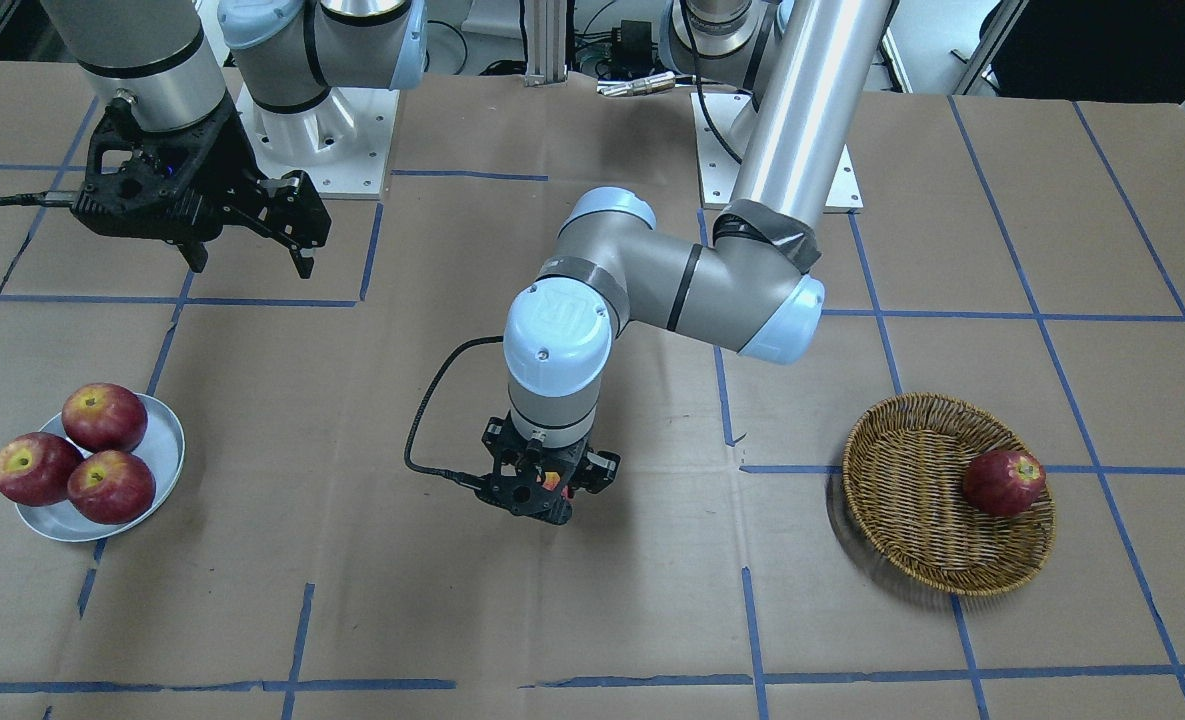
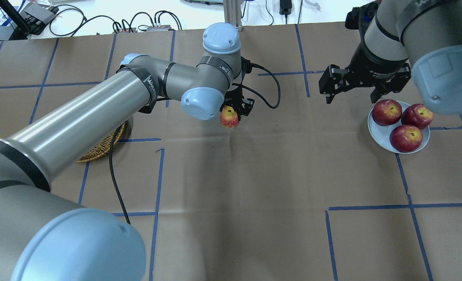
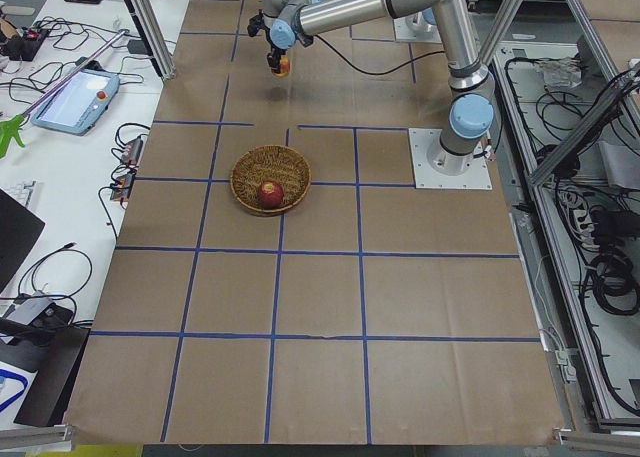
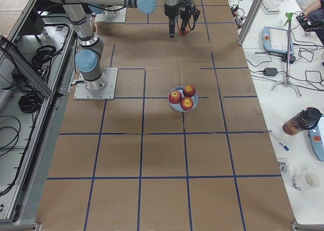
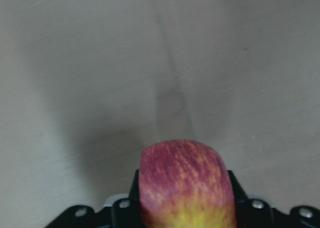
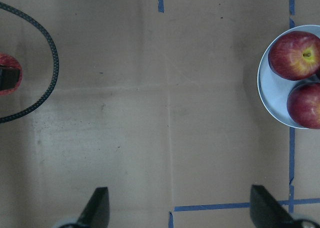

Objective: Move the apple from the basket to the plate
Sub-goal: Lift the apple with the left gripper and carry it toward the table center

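Observation:
My left gripper (image 1: pixel 546 497) is shut on the apple (image 2: pixel 229 117), red with a yellow-orange blush, and holds it above mid-table. The left wrist view shows the apple (image 5: pixel 183 174) between the jaws over bare paper. The wicker basket (image 1: pixel 912 500) stands on my left side and holds one dark-red apple (image 1: pixel 1004 482). In the overhead view my left arm mostly hides the basket (image 2: pixel 98 151). The pale blue-grey plate (image 1: pixel 164 442) on my right side carries three dark-red apples (image 1: pixel 104 417). My right gripper (image 1: pixel 250 256) is open and empty, raised behind the plate (image 2: pixel 376 132).
Brown paper with blue tape lines covers the table (image 1: pixel 592 620). A black cable (image 1: pixel 422 430) loops from my left wrist. In the right wrist view the plate's edge (image 6: pixel 265 96) shows at the right and the cable (image 6: pixel 47 73) at the left.

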Tool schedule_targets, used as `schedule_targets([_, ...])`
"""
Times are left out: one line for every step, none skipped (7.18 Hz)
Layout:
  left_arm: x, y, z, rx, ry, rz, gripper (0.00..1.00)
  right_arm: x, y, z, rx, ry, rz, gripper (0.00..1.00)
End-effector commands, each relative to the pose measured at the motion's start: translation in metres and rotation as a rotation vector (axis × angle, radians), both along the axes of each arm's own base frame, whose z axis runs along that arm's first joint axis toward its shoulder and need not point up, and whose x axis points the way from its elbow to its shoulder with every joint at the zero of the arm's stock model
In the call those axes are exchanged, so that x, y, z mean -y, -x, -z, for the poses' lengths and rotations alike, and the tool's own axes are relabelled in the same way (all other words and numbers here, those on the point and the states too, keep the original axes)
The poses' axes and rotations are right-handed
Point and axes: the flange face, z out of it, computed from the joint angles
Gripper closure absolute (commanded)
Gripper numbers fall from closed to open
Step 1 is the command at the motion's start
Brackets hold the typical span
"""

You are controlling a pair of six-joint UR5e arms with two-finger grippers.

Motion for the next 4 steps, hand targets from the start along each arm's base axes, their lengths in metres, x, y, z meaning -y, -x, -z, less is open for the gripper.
schedule_targets([-0.0014,0.0082,0.0217,0.010,-0.028,0.009,0.59,0.0000,0.0000,0.0000,0.000,0.000,0.000,0.00])
schedule_targets([-0.0039,0.0087,0.0233,0.009,-0.033,0.010,0.58,0.0000,0.0000,0.0000,0.000,0.000,0.000,0.00])
schedule_targets([-0.0055,0.0081,0.0234,0.010,-0.036,0.010,0.57,0.0002,0.0000,-0.0007,0.000,0.001,0.000,0.00])
schedule_targets([-0.0067,0.0076,0.0274,0.013,-0.043,0.010,0.53,0.0000,0.0000,0.0000,0.000,0.000,0.000,0.00])
